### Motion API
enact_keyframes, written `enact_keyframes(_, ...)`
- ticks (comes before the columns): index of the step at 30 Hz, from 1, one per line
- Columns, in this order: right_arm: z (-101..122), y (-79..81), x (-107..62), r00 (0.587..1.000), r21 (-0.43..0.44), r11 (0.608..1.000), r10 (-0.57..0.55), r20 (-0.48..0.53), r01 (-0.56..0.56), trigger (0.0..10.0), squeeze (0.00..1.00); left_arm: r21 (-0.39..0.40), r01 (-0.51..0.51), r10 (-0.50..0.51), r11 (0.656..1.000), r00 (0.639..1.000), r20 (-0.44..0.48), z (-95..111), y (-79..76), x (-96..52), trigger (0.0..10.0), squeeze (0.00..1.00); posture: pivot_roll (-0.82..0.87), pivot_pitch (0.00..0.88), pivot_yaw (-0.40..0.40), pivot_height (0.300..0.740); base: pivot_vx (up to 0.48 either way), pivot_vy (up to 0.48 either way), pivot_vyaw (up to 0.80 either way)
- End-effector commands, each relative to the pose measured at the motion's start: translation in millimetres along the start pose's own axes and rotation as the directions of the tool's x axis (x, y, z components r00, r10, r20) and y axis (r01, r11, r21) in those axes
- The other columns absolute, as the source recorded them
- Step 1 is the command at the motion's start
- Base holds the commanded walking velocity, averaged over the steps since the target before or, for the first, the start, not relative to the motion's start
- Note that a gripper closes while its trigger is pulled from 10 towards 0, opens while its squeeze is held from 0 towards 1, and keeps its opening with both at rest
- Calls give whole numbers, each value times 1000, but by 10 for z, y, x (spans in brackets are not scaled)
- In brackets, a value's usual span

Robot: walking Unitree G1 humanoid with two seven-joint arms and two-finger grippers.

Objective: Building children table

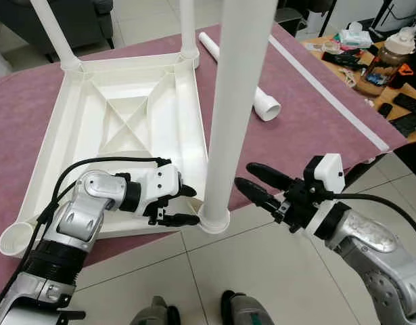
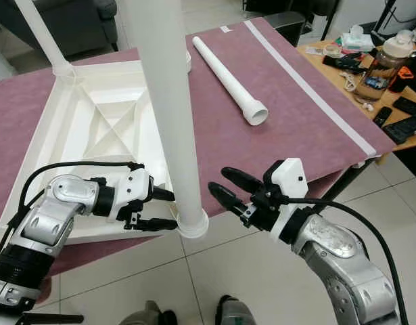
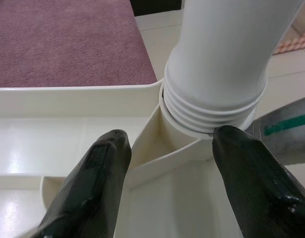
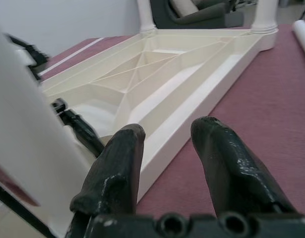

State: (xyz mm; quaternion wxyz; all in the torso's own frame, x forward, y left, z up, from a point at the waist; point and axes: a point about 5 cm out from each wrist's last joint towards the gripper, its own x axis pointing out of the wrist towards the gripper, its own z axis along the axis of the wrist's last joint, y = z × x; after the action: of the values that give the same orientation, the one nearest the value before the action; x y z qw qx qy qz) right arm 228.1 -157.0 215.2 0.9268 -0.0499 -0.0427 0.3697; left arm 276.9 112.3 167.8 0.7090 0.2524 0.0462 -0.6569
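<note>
A white plastic children's tabletop (image 1: 126, 122) lies upside down on the maroon-covered table (image 1: 309, 115). A white leg (image 1: 231, 115) stands upright in its near right corner socket (image 1: 213, 220); in the left wrist view its threaded end (image 3: 212, 106) sits in that socket. Two more legs (image 1: 55, 30) stand in the far corners. A loose leg (image 2: 228, 78) lies on the cloth to the right. My left gripper (image 1: 182, 205) is open just left of the near socket. My right gripper (image 1: 256, 183) is open just right of the standing leg, touching nothing.
The near left corner socket (image 1: 15, 238) of the tabletop is empty. A cluttered desk (image 1: 383, 68) with a bottle and remotes stands at the far right. Tiled floor (image 1: 248, 264) and my feet lie below the table's front edge. A dark sofa (image 1: 72, 20) is behind.
</note>
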Motion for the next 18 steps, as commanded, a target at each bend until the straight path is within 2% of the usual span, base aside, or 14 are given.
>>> enact_keyframes(1,-31,-23,11,1000,2,1000,-18,-5,18,10000,0,-19,-220,220,975,975,31,32,88,-56,10000,0,-101,138,46,740,0,0,0)
enact_keyframes(4,-21,-82,55,999,-4,999,-53,10,53,10000,0,-43,-309,312,950,943,116,145,136,-142,10000,0,-100,137,48,740,0,0,0)
enact_keyframes(6,-17,-152,73,992,2,993,-122,30,122,10000,0,-83,-431,439,899,881,178,226,216,-193,10000,0,-94,130,54,740,0,0,0)
enact_keyframes(7,-17,-152,73,992,2,993,-122,30,122,10000,0,-83,-431,439,899,881,178,226,216,-193,10000,0,-94,130,54,740,0,0,0)
enact_keyframes(8,-24,-180,79,988,4,988,-152,36,152,10000,0,-98,-485,495,869,848,190,247,247,-212,10000,0,-94,129,58,740,0,0,0)
enact_keyframes(11,-52,-242,84,970,12,971,-237,52,237,10000,0,-181,-692,716,698,675,181,239,396,-301,10000,0,-95,127,66,740,0,0,0)
enact_keyframes(12,-52,-242,84,970,12,971,-237,52,237,10000,0,-181,-692,716,698,675,181,239,396,-301,10000,0,-95,127,66,740,0,0,0)
enact_keyframes(13,-62,-255,88,965,12,966,-257,55,257,10000,0,-204,-735,763,646,624,167,220,425,-324,10000,0,-95,124,72,740,0,0,0)
enact_keyframes(14,-68,-265,91,961,12,963,-271,58,271,10000,0,-215,-761,791,612,593,151,199,437,-333,10000,0,-95,124,72,740,0,0,0)
enact_keyframes(15,-68,-265,91,961,12,963,-271,58,271,10000,0,-215,-761,791,612,593,151,199,437,-333,10000,0,-95,124,72,740,0,0,0)
enact_keyframes(16,-78,-289,100,952,16,955,-298,65,298,10000,0,-228,-802,833,552,539,123,160,435,-318,10000,0,-93,122,73,740,0,0,0)
enact_keyframes(17,-78,-289,100,952,16,955,-298,65,298,10000,0,-228,-802,833,552,539,123,160,435,-318,10000,0,-93,122,73,740,0,0,0)
enact_keyframes(18,-85,-303,107,948,19,950,-312,69,311,10000,0,-246,-821,856,516,506,106,132,427,-288,10000,0,-92,120,73,740,0,0,0)
